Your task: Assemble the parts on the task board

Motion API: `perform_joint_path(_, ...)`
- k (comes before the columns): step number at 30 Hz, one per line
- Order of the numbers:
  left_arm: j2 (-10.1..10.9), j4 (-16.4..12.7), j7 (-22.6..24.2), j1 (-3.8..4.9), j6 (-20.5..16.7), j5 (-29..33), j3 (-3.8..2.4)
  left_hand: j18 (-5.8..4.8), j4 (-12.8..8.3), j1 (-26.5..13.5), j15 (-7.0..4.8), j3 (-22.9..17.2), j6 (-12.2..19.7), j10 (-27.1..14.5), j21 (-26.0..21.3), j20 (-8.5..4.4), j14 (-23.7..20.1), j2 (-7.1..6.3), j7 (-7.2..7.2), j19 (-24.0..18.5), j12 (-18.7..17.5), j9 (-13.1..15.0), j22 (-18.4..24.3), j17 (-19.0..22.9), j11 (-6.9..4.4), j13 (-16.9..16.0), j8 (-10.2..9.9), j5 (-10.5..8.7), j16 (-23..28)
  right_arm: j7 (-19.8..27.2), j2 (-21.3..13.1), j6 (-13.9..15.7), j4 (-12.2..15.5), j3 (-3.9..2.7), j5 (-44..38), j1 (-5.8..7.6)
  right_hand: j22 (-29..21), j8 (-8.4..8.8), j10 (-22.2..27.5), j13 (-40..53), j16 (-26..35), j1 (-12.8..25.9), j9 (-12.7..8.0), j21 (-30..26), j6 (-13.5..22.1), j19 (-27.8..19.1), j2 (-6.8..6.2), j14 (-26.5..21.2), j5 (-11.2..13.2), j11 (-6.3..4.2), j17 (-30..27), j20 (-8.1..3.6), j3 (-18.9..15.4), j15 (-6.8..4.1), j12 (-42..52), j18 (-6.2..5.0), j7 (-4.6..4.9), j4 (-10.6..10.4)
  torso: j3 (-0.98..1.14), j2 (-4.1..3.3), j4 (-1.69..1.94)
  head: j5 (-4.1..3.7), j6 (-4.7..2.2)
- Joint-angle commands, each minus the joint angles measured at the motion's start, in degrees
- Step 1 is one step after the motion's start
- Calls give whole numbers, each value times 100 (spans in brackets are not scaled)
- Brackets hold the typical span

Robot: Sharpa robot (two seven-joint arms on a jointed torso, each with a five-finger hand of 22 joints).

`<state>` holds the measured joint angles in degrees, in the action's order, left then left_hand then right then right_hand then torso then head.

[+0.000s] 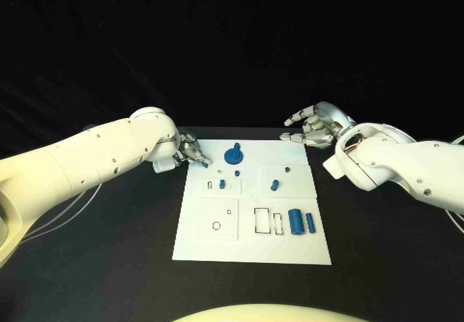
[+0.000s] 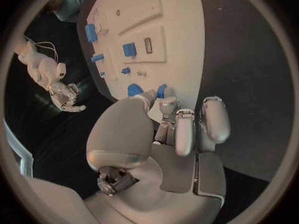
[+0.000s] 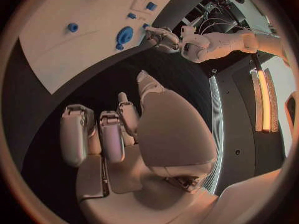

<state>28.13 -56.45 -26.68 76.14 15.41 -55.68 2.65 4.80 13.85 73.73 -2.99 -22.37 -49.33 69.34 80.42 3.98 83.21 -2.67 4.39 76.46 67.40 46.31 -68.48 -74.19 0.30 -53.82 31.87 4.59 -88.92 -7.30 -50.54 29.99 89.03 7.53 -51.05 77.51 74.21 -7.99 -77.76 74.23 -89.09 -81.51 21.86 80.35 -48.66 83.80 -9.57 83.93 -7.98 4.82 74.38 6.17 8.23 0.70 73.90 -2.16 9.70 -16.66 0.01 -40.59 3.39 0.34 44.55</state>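
Left hand fingers curled, empty, at task board far-left corner, right hand fingers curled, empty, off board.

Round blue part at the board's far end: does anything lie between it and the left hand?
Nothing. In the head view only bare white task board separates the left hand from the round blue part; the fingertips sit just beside it, at the board's edge.

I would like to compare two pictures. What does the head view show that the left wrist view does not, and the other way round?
Head view: the left arm and the near edge of the task board. Left wrist view: the left robot hand from behind, fingertips pointing toward the blue gear. Both: board, gear, and the right robot hand with fingers curled.
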Motion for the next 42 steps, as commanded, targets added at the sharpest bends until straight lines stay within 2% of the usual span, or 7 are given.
perform_joint_path(1, 12, -32, 14, -6, -44, 122, 0, -13, -99, 208, -30, -761, 22, 111, -38, -79, 591, 38, -56, 22, 95, 467, -18, -1343, -50, -23, 444, -8, 18, 4, 7, -33, -6, -1, -4, -4, 987, -104, 70, 131, 65, 114, -35, -38, -32, 205, 22, 530, -22, 1, 1280, 11, -21, -25, -14, -16, 6, 14, 3, 2, -3, -1, 7)
perform_joint_path(6, 76, -95, 6, -7, -101, 261, -8, -13, -222, 85, -42, -1301, 107, 153, -39, -90, 587, -75, -73, 25, 141, 680, -28, -1330, -62, -64, 667, -5, 25, -4, 10, -60, -14, -1, -4, -6, 987, -104, 70, 131, 65, 114, -35, -38, -32, 205, 22, 530, -22, 1, 1280, 11, -21, -25, -14, -16, 6, 14, 5, 3, -3, -3, 4)
perform_joint_path(12, 197, -250, -40, -8, -101, 461, -17, -16, -335, -31, -48, -1620, 129, 194, -32, -96, 590, -138, -80, 38, 182, 759, -49, -1333, -70, -105, 761, 0, 23, -11, 8, -83, -24, 0, -4, -8, 984, -109, 65, 135, 69, 116, -37, -45, -36, 203, 25, 529, -21, 0, 1275, 10, -17, -26, -7, -18, 5, 17, 4, 8, 5, -5, 3)
perform_joint_path(18, 395, -563, -128, -7, -93, 686, -22, -22, -522, -237, -58, -2003, 132, 243, -19, -106, 597, -219, -89, 61, 217, 821, -83, -1352, -79, -136, 850, 8, 13, -18, 1, -104, -33, 3, -3, -10, 984, -109, 65, 135, 69, 116, -37, -45, -36, 203, 25, 529, -21, 0, 1275, 10, -17, -26, -7, -18, 5, 17, 8, 21, 21, 10, 10)
perform_joint_path(26, 661, -1038, -230, -6, -128, 815, -23, -36, -694, -453, -74, -2278, 95, 327, 14, -119, 620, -293, -108, 111, 271, 852, -156, -1410, -99, -200, 915, 27, -18, -22, -11, -116, -32, 6, -2, -11, 984, -109, 65, 135, 69, 116, -37, -45, -36, 203, 25, 529, -21, 0, 1275, 10, -17, -26, -7, -18, 5, 17, 19, 39, 28, 38, 31)
perform_joint_path(30, 750, -1240, -252, -6, -150, 793, -22, -55, -842, -634, -93, -2498, 51, 411, 59, -137, 641, -330, -129, 173, 323, 867, -246, -1466, -121, -269, 963, 59, -48, -22, -15, -121, -32, 7, -1, -11, 984, -109, 65, 135, 69, 116, -37, -45, -36, 203, 25, 529, -21, 0, 1275, 10, -17, -26, -7, -18, 5, 17, 15, 33, 24, 49, 25)
perform_joint_path(42, 904, -1706, -287, -62, -369, 372, 26, -67, -1003, -807, -111, -2686, 25, 462, 87, -155, 647, -371, -146, 214, 343, 881, -305, -1483, -139, -292, 1007, 78, -57, -20, -14, -142, -34, 11, 9, -13, 986, -111, 68, 130, 70, 124, -39, -42, -36, 205, 23, 529, -20, 0, 1273, 10, -17, -27, -10, -17, 5, 15, 6, 27, 30, 66, 41)
